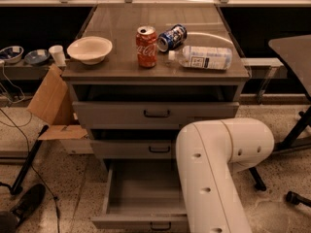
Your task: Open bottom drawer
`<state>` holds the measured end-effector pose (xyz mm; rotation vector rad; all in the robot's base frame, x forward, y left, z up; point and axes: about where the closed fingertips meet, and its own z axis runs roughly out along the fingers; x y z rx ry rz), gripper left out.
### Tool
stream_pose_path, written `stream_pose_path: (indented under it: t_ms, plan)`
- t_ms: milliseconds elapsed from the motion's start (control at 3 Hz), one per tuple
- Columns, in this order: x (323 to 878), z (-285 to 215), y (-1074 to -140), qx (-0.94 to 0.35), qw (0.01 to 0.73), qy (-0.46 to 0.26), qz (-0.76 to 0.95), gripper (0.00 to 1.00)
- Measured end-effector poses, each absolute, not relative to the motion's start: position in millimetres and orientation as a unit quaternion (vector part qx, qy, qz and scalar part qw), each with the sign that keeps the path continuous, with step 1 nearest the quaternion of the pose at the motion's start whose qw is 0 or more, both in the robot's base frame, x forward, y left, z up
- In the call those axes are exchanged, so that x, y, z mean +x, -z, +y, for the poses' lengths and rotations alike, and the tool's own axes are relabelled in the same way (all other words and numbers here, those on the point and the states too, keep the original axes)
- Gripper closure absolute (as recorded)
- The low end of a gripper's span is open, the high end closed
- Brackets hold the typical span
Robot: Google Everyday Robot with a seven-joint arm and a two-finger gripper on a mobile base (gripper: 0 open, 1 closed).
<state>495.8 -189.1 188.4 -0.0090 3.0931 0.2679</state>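
Note:
The grey cabinet (155, 114) has three drawers. The bottom drawer (141, 191) stands pulled well out, with its empty inside showing. Its front (131, 222) and small dark bar handle (160, 225) lie at the lower edge of the camera view. The middle drawer (131, 149) and top drawer (121, 114) are partly pulled out. My white arm (218, 169) bends at the elbow to the right of the open drawer and runs down out of view. My gripper is hidden behind my arm, just above the frame's lower edge.
On the cabinet top are a white bowl (90, 49), a red cola can (146, 46), a blue can on its side (172, 37) and a lying plastic bottle (204, 58). A cardboard box (48, 101) stands to the left. A dark table (294, 52) stands to the right, with its legs on the floor.

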Motion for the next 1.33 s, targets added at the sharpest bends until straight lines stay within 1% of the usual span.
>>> stream_pose_path:
  t_ms: [667,1000,1333]
  plan:
    - [504.9,-186.4,-200.4,-0.005,0.055,-0.121,0.991,1.00]
    - [504.9,-186.3,-200.4,-0.005,0.056,-0.121,0.991,0.82]
    - [504.9,-186.3,-200.3,-0.005,0.056,-0.121,0.991,0.58]
